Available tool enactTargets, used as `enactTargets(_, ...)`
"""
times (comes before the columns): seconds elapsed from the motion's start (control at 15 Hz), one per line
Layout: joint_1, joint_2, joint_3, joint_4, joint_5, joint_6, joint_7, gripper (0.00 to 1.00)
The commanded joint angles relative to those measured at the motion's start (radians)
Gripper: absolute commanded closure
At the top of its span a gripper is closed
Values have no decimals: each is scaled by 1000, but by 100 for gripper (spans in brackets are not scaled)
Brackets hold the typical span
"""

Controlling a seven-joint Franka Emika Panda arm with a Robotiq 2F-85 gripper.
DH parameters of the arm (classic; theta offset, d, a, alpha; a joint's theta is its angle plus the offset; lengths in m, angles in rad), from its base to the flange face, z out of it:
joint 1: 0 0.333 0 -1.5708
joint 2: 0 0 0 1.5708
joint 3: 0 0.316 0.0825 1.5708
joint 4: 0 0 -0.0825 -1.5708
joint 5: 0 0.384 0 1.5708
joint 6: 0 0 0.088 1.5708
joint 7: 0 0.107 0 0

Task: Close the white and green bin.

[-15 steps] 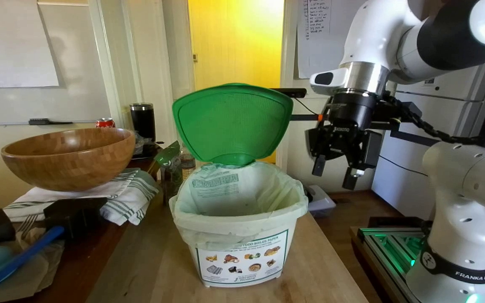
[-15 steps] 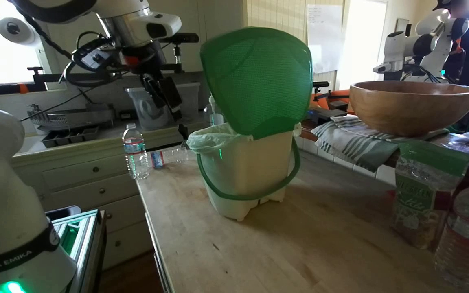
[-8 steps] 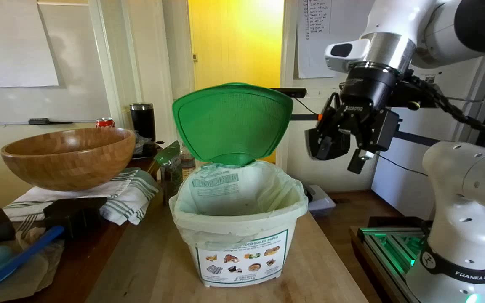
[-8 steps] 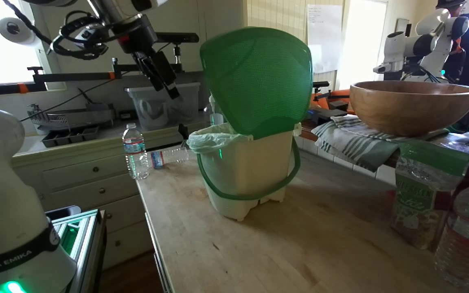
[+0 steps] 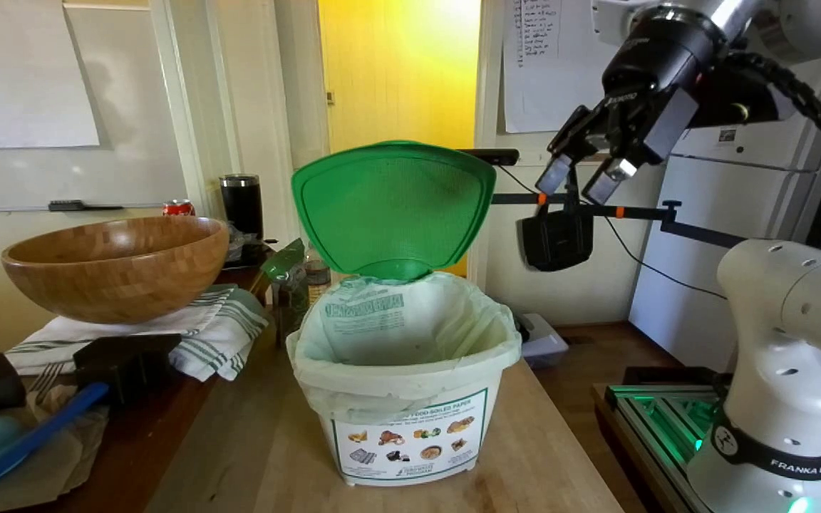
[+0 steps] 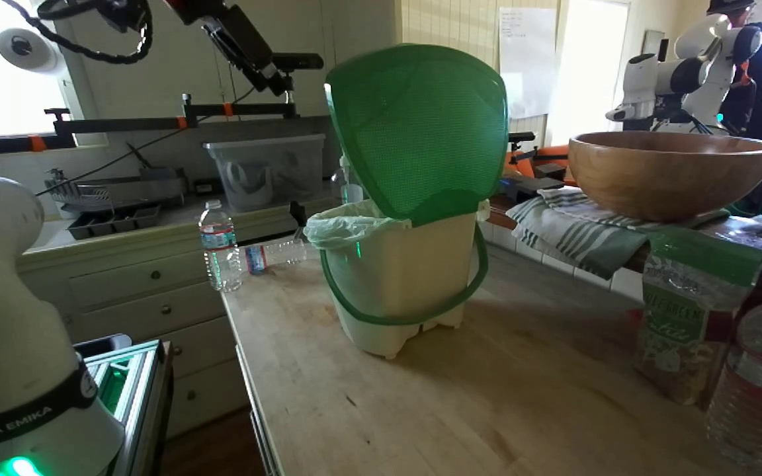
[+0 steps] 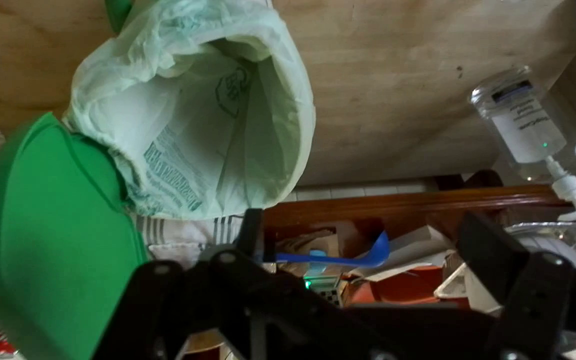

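Note:
The white and green bin stands upright on the wooden counter, also seen from behind in an exterior view. Its green lid is raised at the back; it shows in an exterior view and in the wrist view. A pale green liner bag covers the rim and inside. My gripper is open with nothing between its fingers. It is in the air to the side of the lid, apart from it, tilted with fingertips pointing down and toward the lid's side. In the wrist view its fingers stand wide apart.
A wooden bowl sits on a striped towel beside the counter. Water bottles and a snack bag stand on the counter. A pump bottle shows in the wrist view. A black bar runs behind the gripper.
My gripper has risen and tilted, so its fingers now point more sideways toward the lid's side. It remains open. The bin and its raised lid have not moved.

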Motion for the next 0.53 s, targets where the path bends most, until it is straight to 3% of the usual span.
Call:
enactTargets(0.0, -60, 32, 16, 68, -36, 33, 75, 0)
enactTargets(0.47, -179, 108, -1, 182, -60, 92, 198, 0)
